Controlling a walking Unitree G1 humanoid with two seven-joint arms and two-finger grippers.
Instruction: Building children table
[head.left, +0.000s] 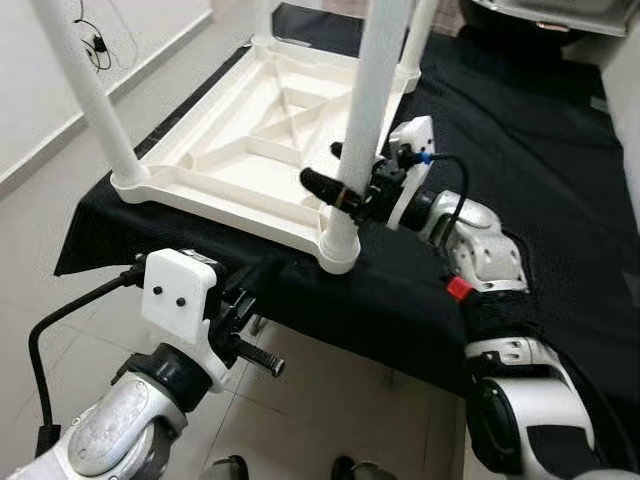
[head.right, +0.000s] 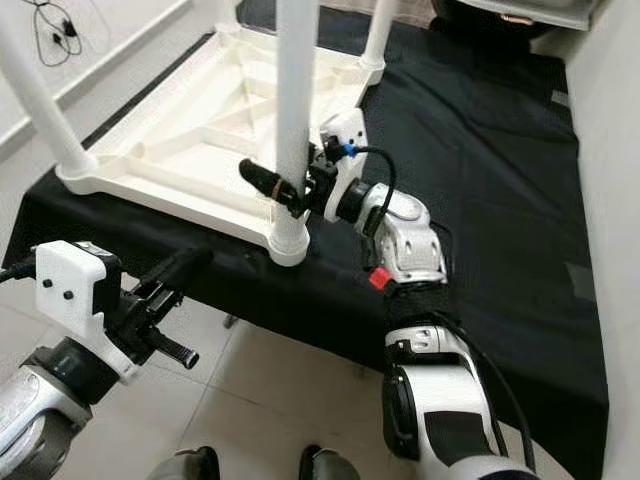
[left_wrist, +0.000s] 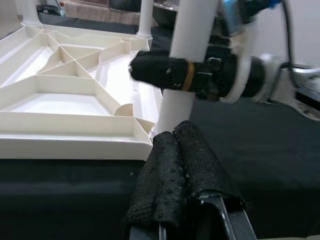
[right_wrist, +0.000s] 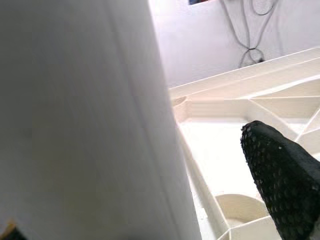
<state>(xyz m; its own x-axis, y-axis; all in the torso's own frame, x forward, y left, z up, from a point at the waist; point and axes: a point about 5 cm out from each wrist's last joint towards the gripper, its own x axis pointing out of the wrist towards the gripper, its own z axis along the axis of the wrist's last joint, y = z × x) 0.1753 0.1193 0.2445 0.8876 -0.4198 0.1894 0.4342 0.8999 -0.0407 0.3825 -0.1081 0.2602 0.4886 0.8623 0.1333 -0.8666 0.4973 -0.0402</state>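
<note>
A white plastic children's table (head.left: 240, 150) lies upside down on a surface covered in black cloth (head.left: 540, 150), its legs pointing up. My right gripper (head.left: 326, 168) is open around the near corner leg (head.left: 367, 90) just above its socket, with one black finger on each side. In the right wrist view the leg (right_wrist: 90, 125) is close up beside one fingertip (right_wrist: 280, 175). My left gripper (head.right: 190, 258) is shut on nothing, low at the cloth's front edge and pointing at that corner. The left wrist view shows its fingers (left_wrist: 175, 165) pressed together below the same leg (left_wrist: 187, 45).
Another leg (head.left: 90, 90) stands at the table's left corner, and more legs (head.left: 420, 30) rise at the far side. Tiled floor (head.left: 330, 390) lies below the front edge. A white wall with a cable (head.left: 95, 40) runs along the left. Bare black cloth stretches to the right.
</note>
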